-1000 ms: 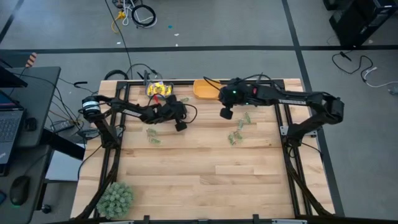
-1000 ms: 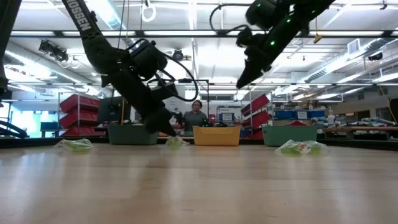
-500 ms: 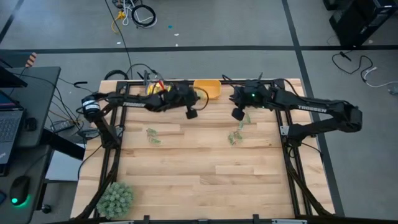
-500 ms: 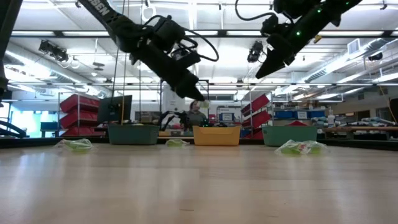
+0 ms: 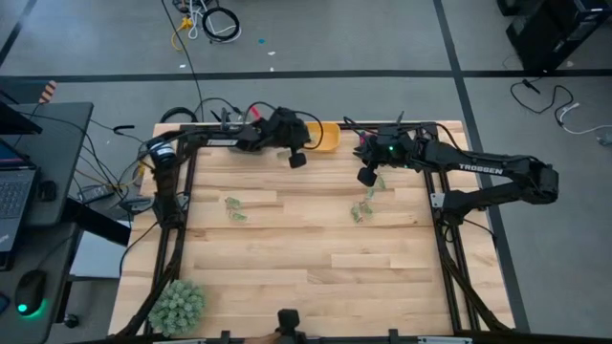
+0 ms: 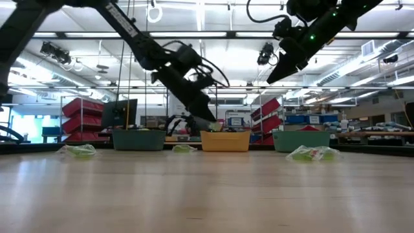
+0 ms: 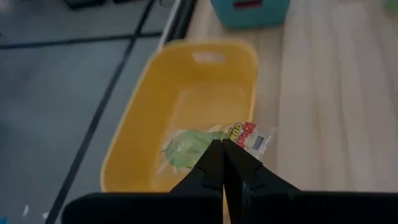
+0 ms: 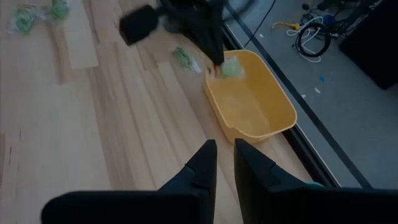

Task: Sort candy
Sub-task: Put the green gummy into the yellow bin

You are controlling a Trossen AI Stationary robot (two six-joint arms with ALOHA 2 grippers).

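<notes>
My left gripper [image 7: 222,151] is shut on a pale green candy packet [image 7: 186,148] and hangs over the yellow bin [image 7: 155,118] at the table's far edge. From across the table, the right wrist view shows the same packet [image 8: 229,67] just above the bin's rim [image 8: 273,127]. My right gripper [image 8: 224,148] hovers to the right of the bin, above the table, narrowly open with nothing between its fingers. Other green packets lie flat on the wood [image 5: 234,208] [image 5: 361,211] [image 5: 379,182]. My left gripper pinches the packet between its two fingertips, at the crimp [image 7: 225,139] between the green body and the clear printed wrapper end [image 7: 252,135]. The fingers slant down toward the table's right. The packet is lifted clear and sticks out to both sides of the fingertips, over the bin.
A teal bin [image 7: 249,9] stands beside the yellow one on the far edge, and the low view shows two teal bins [image 6: 138,139] [image 6: 301,140]. A fuzzy green plant [image 5: 177,304] sits at the near left corner. One more packet [image 8: 183,59] lies close to the yellow bin.
My left gripper has risen from the table with the green packet and swung toward the far edge and right, ending over the yellow bin. My right gripper has drawn back from the bin toward the table's right, then held still.
</notes>
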